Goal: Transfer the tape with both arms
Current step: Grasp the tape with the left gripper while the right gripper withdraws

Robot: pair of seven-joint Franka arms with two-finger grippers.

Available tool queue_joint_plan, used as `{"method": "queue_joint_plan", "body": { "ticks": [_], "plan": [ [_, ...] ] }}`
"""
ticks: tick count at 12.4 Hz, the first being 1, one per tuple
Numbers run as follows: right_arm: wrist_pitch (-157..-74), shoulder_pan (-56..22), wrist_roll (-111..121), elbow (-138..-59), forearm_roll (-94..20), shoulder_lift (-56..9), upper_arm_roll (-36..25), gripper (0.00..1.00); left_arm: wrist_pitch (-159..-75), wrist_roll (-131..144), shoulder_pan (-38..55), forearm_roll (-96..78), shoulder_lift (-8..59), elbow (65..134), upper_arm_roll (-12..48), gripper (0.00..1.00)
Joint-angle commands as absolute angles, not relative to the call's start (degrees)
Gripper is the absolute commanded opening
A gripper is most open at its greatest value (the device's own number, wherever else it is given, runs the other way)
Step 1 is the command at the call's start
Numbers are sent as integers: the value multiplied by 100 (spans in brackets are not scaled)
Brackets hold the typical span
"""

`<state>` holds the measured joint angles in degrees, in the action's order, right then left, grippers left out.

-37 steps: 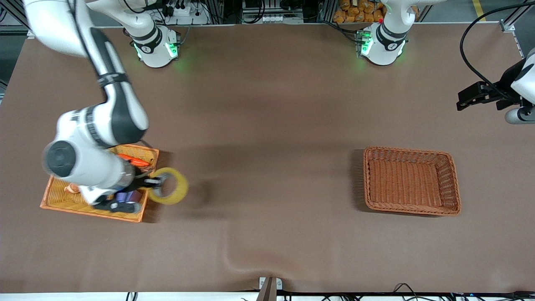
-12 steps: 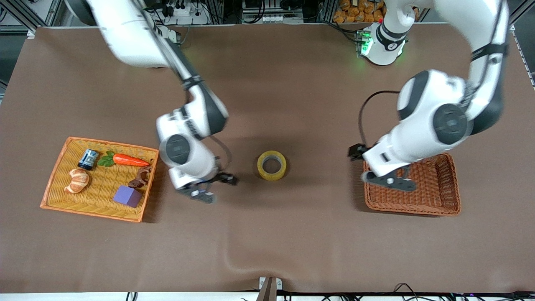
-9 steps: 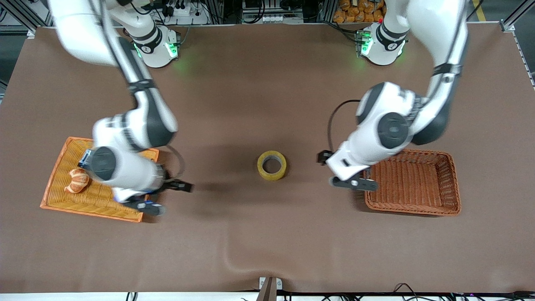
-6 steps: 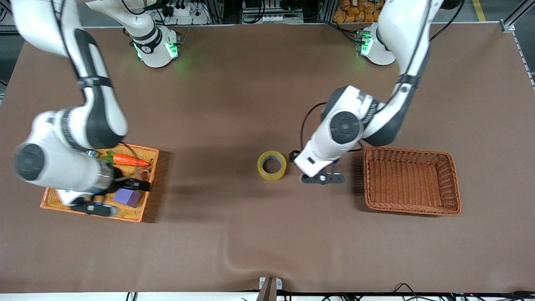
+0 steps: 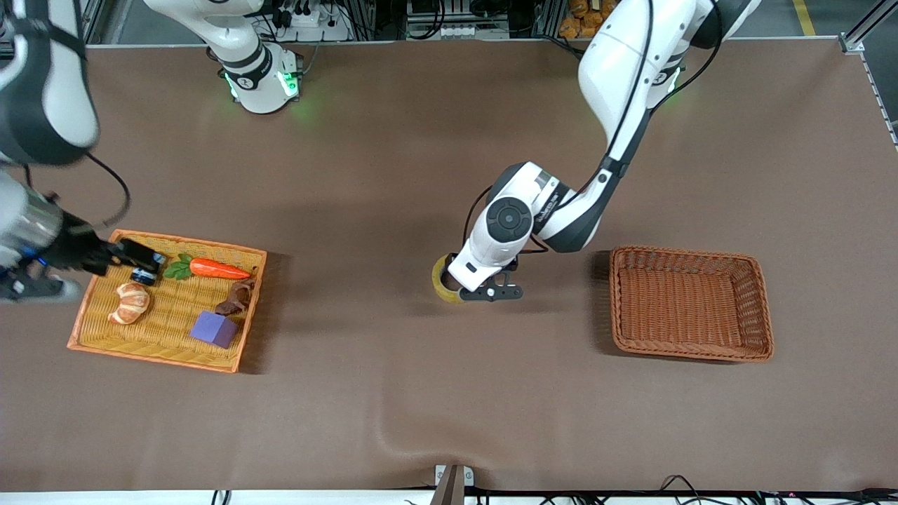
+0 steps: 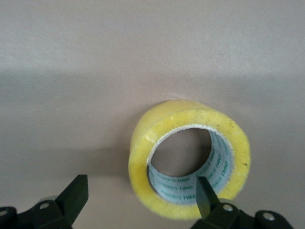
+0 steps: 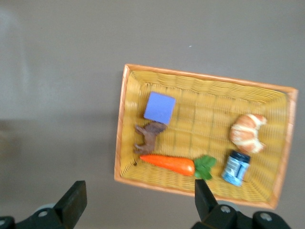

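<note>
Hovering my open left gripper (image 6: 138, 200) over the tape (image 6: 189, 164), I should straddle its wall squarely; my open right gripper (image 7: 138, 202) is moving away from above the orange basket (image 7: 125, 119).

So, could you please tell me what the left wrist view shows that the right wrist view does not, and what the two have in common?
Only the left wrist view shows the tape, lying flat on the brown table just ahead of the open left hand.

Only the right wrist view shows the orange basket holding a purple cube, a brown animal figure, a carrot, a croissant and a small blue can, under the open right hand.

Both show the brown table and a pair of spread black fingertips.
</note>
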<state>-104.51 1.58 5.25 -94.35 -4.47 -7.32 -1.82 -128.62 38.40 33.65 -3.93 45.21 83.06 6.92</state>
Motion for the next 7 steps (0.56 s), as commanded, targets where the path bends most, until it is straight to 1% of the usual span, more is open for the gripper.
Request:
{"method": "queue_joint_plan", "body": {
  "ticks": [1,2,4,5,6,7],
  "plan": [
    [-10485,334,747,-9844,-360,-72,-201,100,-13095,3920,3454,-396,4772,8200,598,100],
    [-10468,334,747,-9835,-291,43,-237,100,-13113,3929,3506,-396,4816,8200,589,87],
    [-10276,317,799,-9748,-1,140,-325,100,-13122,3946,3507,-396,4851,8200,589,29],
    [-10005,325,791,-9617,0,132,-334,100,-13122,3990,3516,-396,4878,8191,589,3],
    [-9750,316,730,-9467,0,141,-334,100,-13122,4025,3516,-396,4869,8191,580,0],
    [-9590,299,669,-9396,0,132,-334,100,-13122,4025,3498,-378,4800,8191,580,0]
  ]
}}
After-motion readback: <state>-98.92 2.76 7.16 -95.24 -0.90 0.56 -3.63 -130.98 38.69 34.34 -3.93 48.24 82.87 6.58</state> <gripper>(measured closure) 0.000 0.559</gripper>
